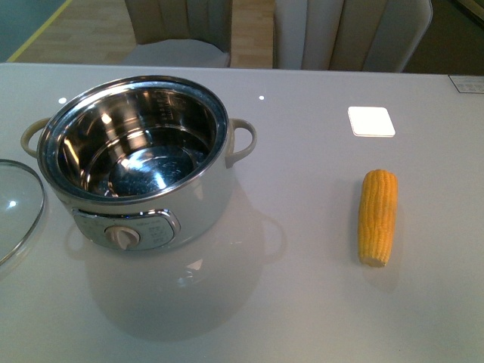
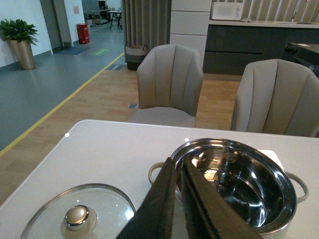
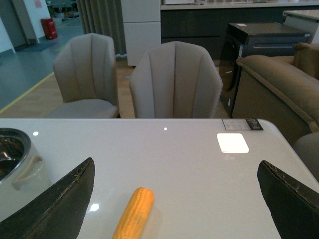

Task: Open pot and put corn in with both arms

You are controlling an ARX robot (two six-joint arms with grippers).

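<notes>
The cream-white pot [image 1: 151, 212] stands open on the table at the left, its steel inside empty. It also shows in the left wrist view [image 2: 234, 179] and at the edge of the right wrist view [image 3: 20, 167]. The corn [image 1: 377, 216] lies on the table at the right, alone. In the right wrist view the corn [image 3: 133, 213] lies between the wide-open jaws of my right gripper [image 3: 177, 196], nearer one finger. My left gripper [image 2: 178, 172] is shut and empty, above the table between the lid and the pot. Neither arm shows in the front view.
The glass lid [image 1: 13, 208] lies flat on the table left of the pot, knob up [image 2: 77, 215]. Two beige chairs [image 2: 172, 82] stand behind the table's far edge. A bright light patch [image 1: 370, 121] lies on the table beyond the corn.
</notes>
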